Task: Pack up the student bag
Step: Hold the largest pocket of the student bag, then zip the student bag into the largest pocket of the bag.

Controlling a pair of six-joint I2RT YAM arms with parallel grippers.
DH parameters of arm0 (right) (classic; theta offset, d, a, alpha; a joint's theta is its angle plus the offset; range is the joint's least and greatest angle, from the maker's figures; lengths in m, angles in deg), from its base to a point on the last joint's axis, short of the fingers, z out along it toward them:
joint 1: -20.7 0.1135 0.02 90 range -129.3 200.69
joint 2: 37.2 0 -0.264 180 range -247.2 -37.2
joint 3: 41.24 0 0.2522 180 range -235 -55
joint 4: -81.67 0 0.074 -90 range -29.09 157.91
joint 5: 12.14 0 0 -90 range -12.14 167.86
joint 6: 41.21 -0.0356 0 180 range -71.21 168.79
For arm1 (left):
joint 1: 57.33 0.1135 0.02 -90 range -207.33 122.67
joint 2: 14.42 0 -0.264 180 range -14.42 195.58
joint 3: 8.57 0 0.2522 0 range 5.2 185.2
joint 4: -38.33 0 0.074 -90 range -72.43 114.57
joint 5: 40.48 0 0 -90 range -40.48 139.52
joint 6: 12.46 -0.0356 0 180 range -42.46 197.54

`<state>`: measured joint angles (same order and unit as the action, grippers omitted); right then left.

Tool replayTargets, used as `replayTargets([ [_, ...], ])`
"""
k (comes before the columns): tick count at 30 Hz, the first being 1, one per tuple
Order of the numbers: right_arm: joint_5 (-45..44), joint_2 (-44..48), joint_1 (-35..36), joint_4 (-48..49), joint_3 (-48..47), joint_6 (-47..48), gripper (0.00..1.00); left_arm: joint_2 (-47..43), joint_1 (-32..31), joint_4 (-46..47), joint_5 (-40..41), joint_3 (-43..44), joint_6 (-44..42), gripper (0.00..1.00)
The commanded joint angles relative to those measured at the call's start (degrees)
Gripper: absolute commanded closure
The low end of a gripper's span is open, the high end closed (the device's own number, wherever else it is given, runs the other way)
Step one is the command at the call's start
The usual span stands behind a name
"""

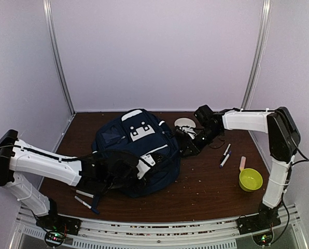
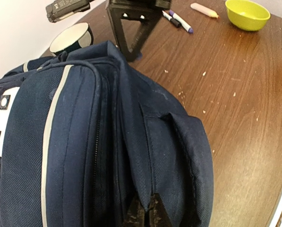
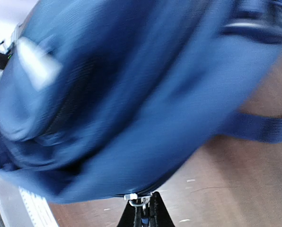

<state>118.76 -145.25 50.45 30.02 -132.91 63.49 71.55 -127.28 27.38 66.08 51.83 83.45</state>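
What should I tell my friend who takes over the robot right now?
Left end effector: shut, pinching fabric of the bag.
Right end effector: shut on the zip pull.
Bag: mid-table, between both arms.
Done: both grips set; nothing seen packed.
Left: probably unzip, then load the markers and bowl, which lie on the table.

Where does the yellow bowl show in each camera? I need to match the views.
Top external: yellow bowl at the right, right of the markers.
Left wrist: bowl in the top right corner, past the markers.
Right wrist: not in view.
Shared landmark: the student bag, in all three.
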Motion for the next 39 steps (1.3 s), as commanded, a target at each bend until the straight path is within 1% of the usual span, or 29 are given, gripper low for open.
replayTargets([
  [1, -4.5, -0.8, -1.6, -1.1, -3.3, -1.2, 1.0, -2.6, -0.2, -4.4, -0.5, -0.6, 1.3, 1.0],
  [3, -5.0, 1.4, -1.6, -0.1, -1.0, -1.3, 1.0, -2.7, -0.2, -5.4, -0.1, -0.4, 1.4, 1.0],
  [5, -7.4, 2.5, -1.7, 0.0, 0.4, -0.2, 1.0, -3.1, -0.2, -5.5, 0.6, -0.8, 1.3, 1.0],
  [8, -11.1, 1.8, -2.0, 0.4, 0.3, 0.6, 1.0, -3.6, -0.2, -5.8, 1.1, -1.6, 1.2, 1.0],
  [16, -15.0, -7.7, -2.5, 0.0, -9.3, -2.7, 1.0, -4.0, -0.2, -6.5, 1.1, -2.8, 2.1, 1.0],
  [22, -16.5, -12.1, -3.4, 1.6, -14.3, -7.2, 1.0, -2.8, -0.2, -6.4, 0.5, -2.1, 2.3, 1.0],
  [33, -17.4, -15.9, -3.5, 3.0, -18.8, -9.3, 1.0, -0.6, -0.2, -5.8, -0.1, -1.0, 2.1, 1.0],
  [39, -18.0, -16.0, -3.8, 4.6, -18.1, -10.6, 1.0, 0.2, -0.2, -5.0, -0.1, -0.9, 2.4, 1.0],
])
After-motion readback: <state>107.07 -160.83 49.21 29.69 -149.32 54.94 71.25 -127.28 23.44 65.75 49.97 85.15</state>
